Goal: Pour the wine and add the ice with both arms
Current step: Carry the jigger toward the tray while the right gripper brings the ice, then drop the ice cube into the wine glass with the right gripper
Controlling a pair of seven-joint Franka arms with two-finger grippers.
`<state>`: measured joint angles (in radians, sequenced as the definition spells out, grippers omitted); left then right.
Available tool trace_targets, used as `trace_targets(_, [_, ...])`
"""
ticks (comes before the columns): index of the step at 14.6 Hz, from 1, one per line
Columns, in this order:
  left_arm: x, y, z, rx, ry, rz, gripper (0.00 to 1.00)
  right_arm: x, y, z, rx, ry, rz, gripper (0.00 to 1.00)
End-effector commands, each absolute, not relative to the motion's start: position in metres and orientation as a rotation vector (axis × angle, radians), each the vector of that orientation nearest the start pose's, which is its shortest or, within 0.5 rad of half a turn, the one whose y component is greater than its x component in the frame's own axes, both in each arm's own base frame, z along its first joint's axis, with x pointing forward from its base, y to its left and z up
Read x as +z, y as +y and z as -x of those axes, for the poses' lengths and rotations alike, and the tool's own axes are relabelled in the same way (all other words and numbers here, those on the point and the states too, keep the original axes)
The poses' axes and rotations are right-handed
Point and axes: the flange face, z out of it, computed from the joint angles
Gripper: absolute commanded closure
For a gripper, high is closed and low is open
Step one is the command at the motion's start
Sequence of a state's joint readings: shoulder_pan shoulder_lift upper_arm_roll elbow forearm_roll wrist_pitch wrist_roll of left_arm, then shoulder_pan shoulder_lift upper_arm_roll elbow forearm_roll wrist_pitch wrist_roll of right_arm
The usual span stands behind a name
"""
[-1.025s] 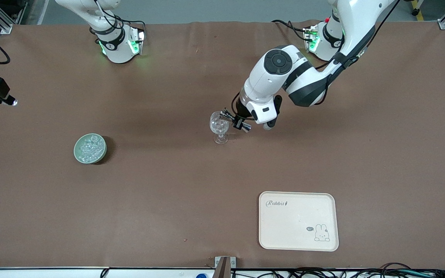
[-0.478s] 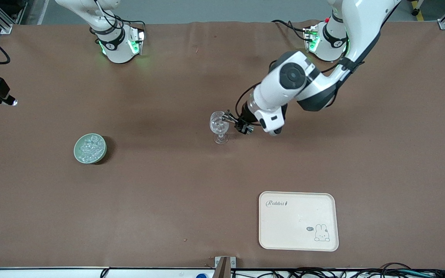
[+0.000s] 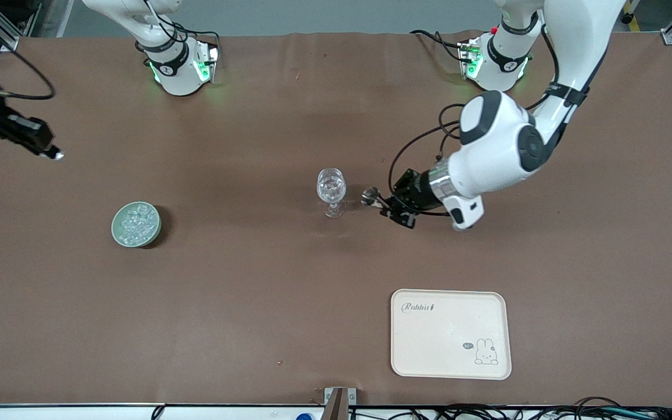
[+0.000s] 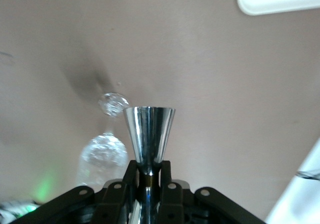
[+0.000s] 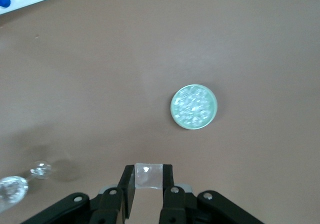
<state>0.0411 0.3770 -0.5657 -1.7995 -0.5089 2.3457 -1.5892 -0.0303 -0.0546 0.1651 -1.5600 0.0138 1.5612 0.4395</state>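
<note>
A clear stemmed glass (image 3: 331, 191) stands upright mid-table; it also shows in the left wrist view (image 4: 105, 154). My left gripper (image 3: 384, 207) is shut on a shiny metal jigger (image 3: 370, 197), held level beside the glass and a little apart from it; the left wrist view shows the jigger (image 4: 149, 134) clamped at its waist. My right gripper (image 3: 51, 153) is over the table at the right arm's end, shut on one clear ice cube (image 5: 148, 175). A pale green bowl (image 3: 115, 224) holds several ice chunks (image 3: 136, 225) and also shows in the right wrist view (image 5: 173, 109).
A cream tray with a rabbit drawing (image 3: 450, 333) lies near the front edge, toward the left arm's end. The brown table mat (image 3: 242, 280) covers the whole table.
My left gripper has drawn the jigger back from the glass's rim toward the left arm's end. My right gripper has moved farther into view from the table's edge.
</note>
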Motion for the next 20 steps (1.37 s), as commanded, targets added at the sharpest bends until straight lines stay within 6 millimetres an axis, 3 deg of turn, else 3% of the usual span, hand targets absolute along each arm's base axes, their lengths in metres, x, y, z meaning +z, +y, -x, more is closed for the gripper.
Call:
trace_targets(1, [0.398, -0.262, -0.612, 0.825, -2.49, 2.579, 1.0, 0.647, 0.153, -0.525, -0.06, 0.576, 3.061, 1.0])
trace_targets(3, [0.388, -0.229, -0.633, 0.866, -2.604, 2.521, 1.0, 0.63, 0.206, -0.521, -0.036, 0.639, 3.039, 1.0])
trace_targets(5, [0.376, -0.192, -0.666, 0.921, -2.766, 2.438, 1.0, 0.611, 0.256, -0.52, -0.028, 0.721, 2.992, 1.0])
trace_targets(7, [0.348, -0.163, -0.691, 0.972, -2.891, 2.31, 1.0, 0.582, 0.305, -0.515, 0.022, 0.788, 2.961, 0.99])
trace_targets(11, [0.299, -0.142, -0.742, 1.049, -3.027, 2.195, 1.0, 0.535, 0.383, -0.507, 0.059, 0.876, 2.874, 0.99])
trace_targets(13, [0.27, -0.13, -0.757, 1.066, -3.126, 2.113, 1.0, 0.507, 0.409, -0.505, 0.031, 0.934, 2.876, 0.99])
trace_targets(16, [0.241, -0.12, -0.759, 1.171, -3.242, 2.062, 1.0, 0.462, 0.445, -0.496, 0.048, 0.94, 2.9, 0.99])
trace_targets(18, [0.218, -0.11, -0.757, 1.236, -3.329, 1.981, 1.0, 0.453, 0.46, -0.491, 0.018, 0.918, 2.891, 0.99])
trace_targets(20, [0.2, -0.106, -0.754, 1.282, -3.375, 1.874, 1.0, 0.429, 0.467, -0.49, 0.041, 0.943, 2.909, 0.99])
